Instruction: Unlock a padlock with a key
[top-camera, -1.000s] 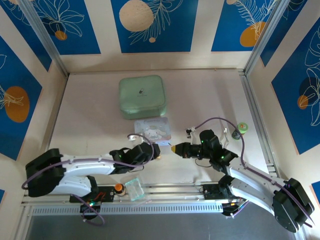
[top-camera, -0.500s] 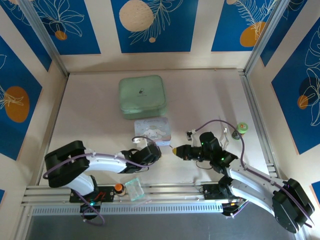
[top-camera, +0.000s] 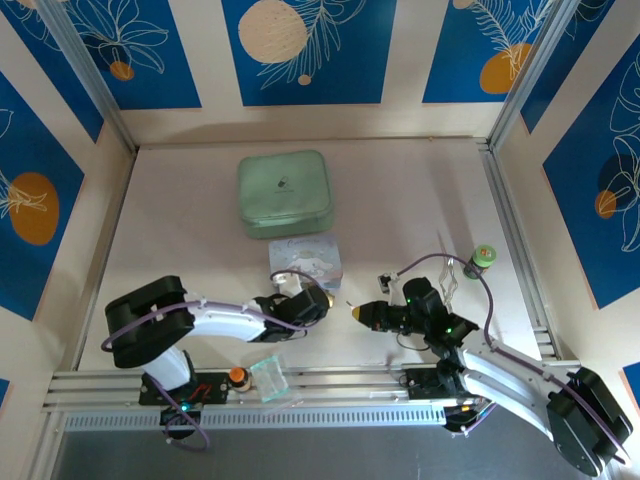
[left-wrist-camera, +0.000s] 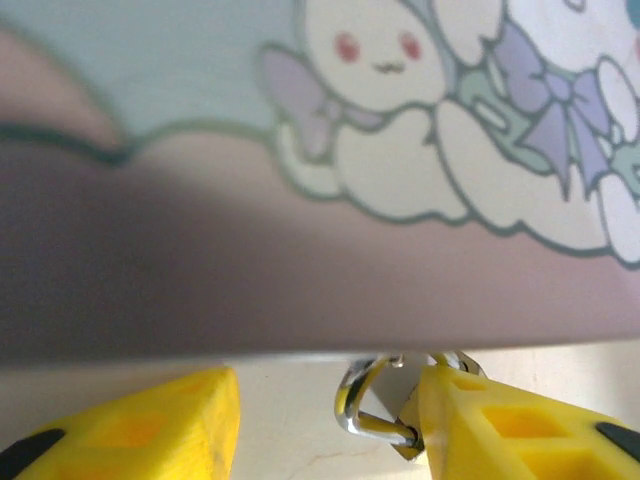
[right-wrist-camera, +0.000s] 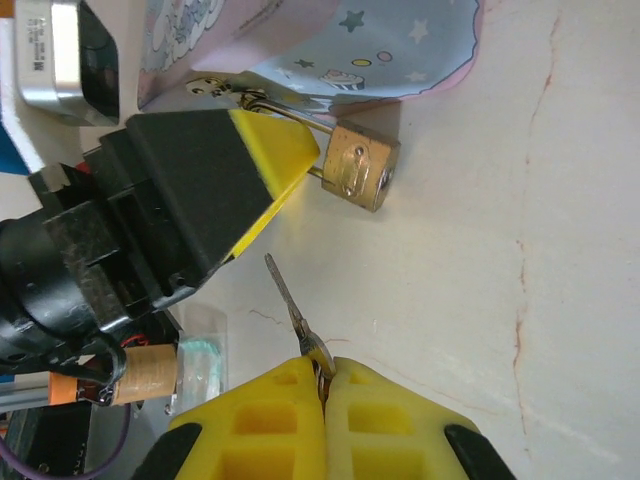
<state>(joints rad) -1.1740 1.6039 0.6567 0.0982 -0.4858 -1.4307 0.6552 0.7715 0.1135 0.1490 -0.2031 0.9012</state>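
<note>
The padlock (right-wrist-camera: 361, 175), small with a brass body, lies on the table against the edge of the cartoon tin (right-wrist-camera: 330, 50). Its thin silver shackle (left-wrist-camera: 362, 405) rests against the right finger (left-wrist-camera: 520, 425) of my left gripper (left-wrist-camera: 330, 410). That gripper is open, with a wide gap between its jaws, and the brass body is mostly hidden behind the finger. My right gripper (right-wrist-camera: 325, 365) is shut on the head of the small silver key (right-wrist-camera: 293, 305). The key's blade points toward the left gripper's finger (right-wrist-camera: 270, 150), a short way off the padlock. From above, the left gripper (top-camera: 312, 303) and right gripper (top-camera: 356, 312) face each other.
The cartoon tin (top-camera: 305, 260) sits just beyond both grippers, with a larger green box (top-camera: 285, 193) behind it. A green-capped bottle (top-camera: 484, 257) stands at the right rail. An orange-capped item (top-camera: 237, 376) and a clear bag (top-camera: 268, 378) lie on the front rail.
My left arm has swung its elbow to the right and pushed its gripper in beside the tin. My right gripper has drawn back slightly toward the near edge with the key.
</note>
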